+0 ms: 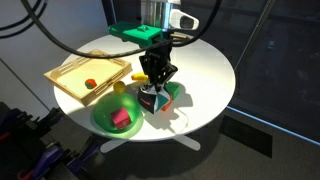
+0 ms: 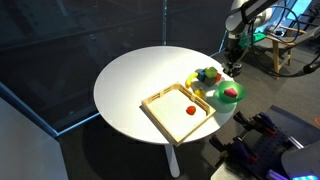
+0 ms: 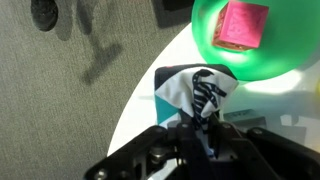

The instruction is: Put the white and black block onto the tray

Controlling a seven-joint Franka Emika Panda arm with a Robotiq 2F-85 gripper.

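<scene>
Wrist view: the claw (image 3: 195,135) comes in from the bottom edge, its dark fingers drawn close around the near side of the block (image 3: 200,88). The block's white face with black markings shows just past the fingertips. The fingers hide its lower part, but they clamp it. The block is held above the white table (image 3: 135,120), near the rounded edge, with grey floor (image 3: 60,100) beyond. Just beside the block is the green bowl (image 3: 290,55), holding a pink cube (image 3: 243,25).

In an exterior view the claw (image 1: 155,80) points straight down at the block (image 1: 149,98), which is held between the fingertips. Red and green pieces (image 1: 172,95) show behind the block. The bowl (image 1: 105,118) stands near the table's front edge, close to the block. The tray (image 1: 75,72) lies well apart from the block, at an angle on the table, with a small red piece (image 1: 90,83) inside it and a yellow piece (image 1: 133,76) at its near corner. The block is not on the tray.

In an exterior view the claw (image 2: 232,68) is at the table's far rim, too small to read. The tray (image 2: 165,105) lies toward the table's edge, with the bowl (image 2: 222,99) just beside it.
</scene>
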